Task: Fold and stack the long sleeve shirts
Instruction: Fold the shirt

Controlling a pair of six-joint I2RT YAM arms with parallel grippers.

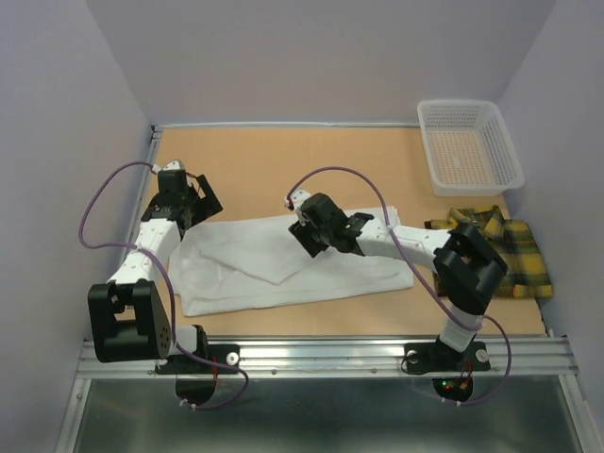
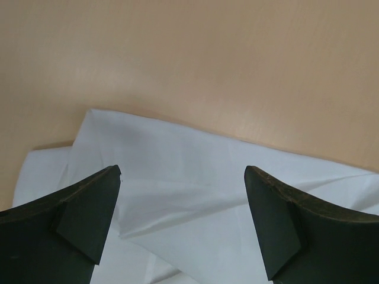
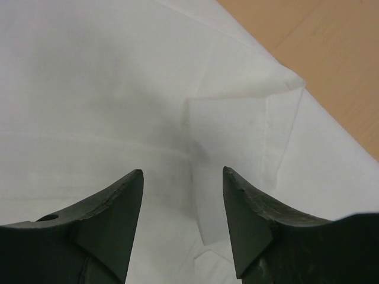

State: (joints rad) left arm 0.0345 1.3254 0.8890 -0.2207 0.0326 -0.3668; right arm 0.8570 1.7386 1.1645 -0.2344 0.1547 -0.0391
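- The white shirt [image 1: 255, 264] lies flat in the middle of the counter [image 1: 264, 160]. Its long axis runs left to right, and its right end lies slightly farther from the arm bases than its left end.
- It is folded into a rough long rectangle. One upper layer forms a slanted edge across the left half. No collar can be made out, so which end is the neck cannot be told.
- The plaid shirt [image 1: 521, 257] lies bunched at the right edge of the counter, close beside the white one. Its long axis is also roughly left to right. The right arm's elbow hides part of it.
- A white mesh basket [image 1: 427, 142] sits in the far right corner, near the plaid shirt on its far side.
- The left end effector [image 1: 198, 200] hangs over the far left corner of the white shirt. In the left wrist view the left end effector [image 2: 182, 171] has its fingers spread wide with nothing between them. The shirt's corner [image 2: 195, 177] and bare counter show beyond them.
- The right end effector [image 1: 316, 243] reaches leftward over the shirt's middle. In the right wrist view it [image 3: 182, 171] has its fingers apart and grips nothing. White cloth [image 3: 89, 89] fills the picture, and a folded flap with a stitched edge [image 3: 237, 148] lies just ahead of the tips.
- Whether the right fingertips touch the cloth cannot be told.
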